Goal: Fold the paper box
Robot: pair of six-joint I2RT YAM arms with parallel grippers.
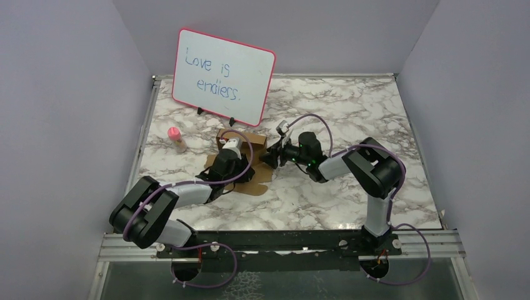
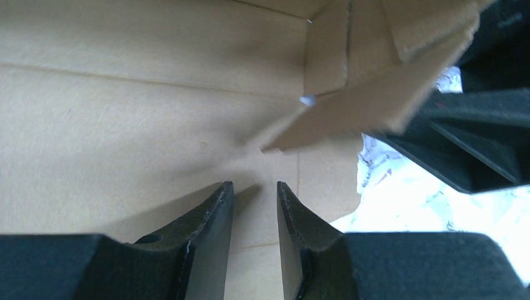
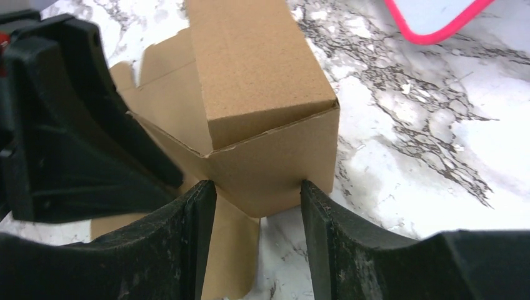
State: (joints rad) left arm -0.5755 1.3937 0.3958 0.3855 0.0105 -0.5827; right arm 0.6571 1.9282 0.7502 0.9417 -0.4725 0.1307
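The half-folded box (image 1: 249,137), at mid-frame in the top view, is seemingly pinned flat by the left gripper (image 2: 255,187), jaws narrowly parted and empty, so that its raised corner can be squared by the right gripper (image 3: 258,187), jaws wide, nothing held.

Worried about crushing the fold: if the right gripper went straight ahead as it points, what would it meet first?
Most likely the paper box: its upright side wall stands just beyond the right gripper's open fingertips.
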